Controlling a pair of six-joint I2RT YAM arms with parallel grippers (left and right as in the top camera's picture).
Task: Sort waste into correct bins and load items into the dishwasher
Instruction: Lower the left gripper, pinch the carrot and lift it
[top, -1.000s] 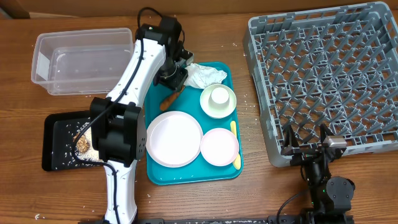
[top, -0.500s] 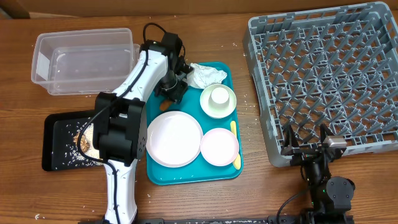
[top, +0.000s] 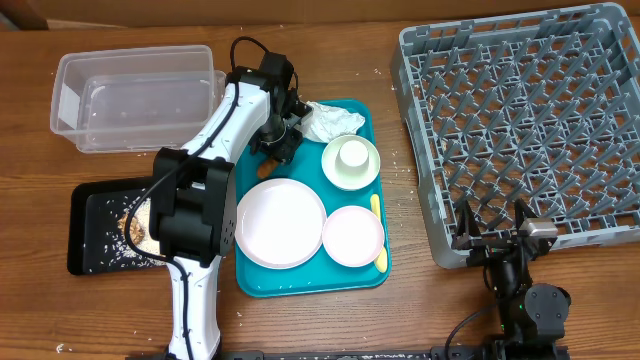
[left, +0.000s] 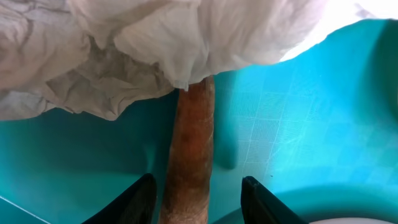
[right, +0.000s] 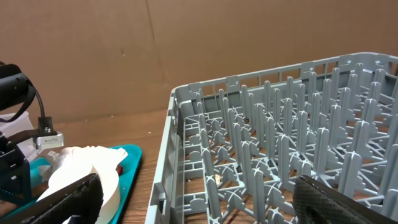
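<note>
A thin orange-brown food stick (left: 189, 155) lies on the teal tray (top: 300, 282), its far end under the crumpled white napkin (top: 330, 122). My left gripper (top: 273, 148) is down over the stick, open, one finger on each side; the left finger is close to it and the right finger stands apart. On the tray are the round plate (top: 281, 223), the smaller pink dish (top: 352, 236), the white bowl (top: 351, 170) with the cup (top: 352, 152) in it, and the yellow spoon (top: 378, 230). My right gripper (top: 492, 240) rests open before the grey rack (top: 530, 120), empty.
The clear tub (top: 135, 95) stands at the back left. The black tray (top: 90, 225) at the front left holds a brown food lump (top: 133, 232) and rice grains. My left arm crosses above the gap between the black tray and the teal tray.
My left gripper has come forward from the napkin and down over the food stick, and its jaws have narrowed a little. The right arm has not moved.
</note>
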